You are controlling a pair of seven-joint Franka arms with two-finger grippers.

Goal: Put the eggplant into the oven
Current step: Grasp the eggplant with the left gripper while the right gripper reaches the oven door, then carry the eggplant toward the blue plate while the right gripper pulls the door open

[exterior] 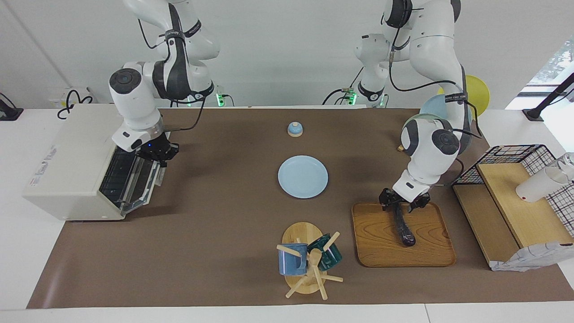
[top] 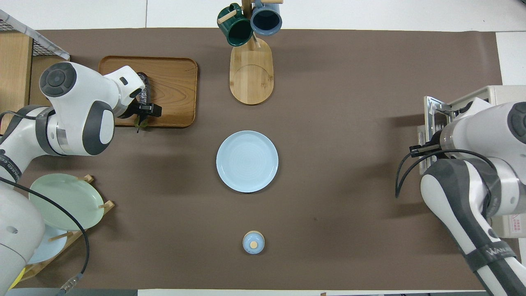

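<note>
step in hand: left hand (exterior: 400, 205), fingers spread astride the stem end of the eggplant (exterior: 402, 228), should settle low and pinch across the firm neck, not the thin stem, before lifting level. right hand (exterior: 157, 154), fingers pressed together at the door's top edge, holds the oven (exterior: 71, 172) door partly lowered at the tabletop's right-arm end.
eggplant: slender, glossy, dark, slightly curved; lies on wooden tray (exterior: 381, 244) near the left-arm end.
oven: boxy, cream, wire rack visible.
</note>
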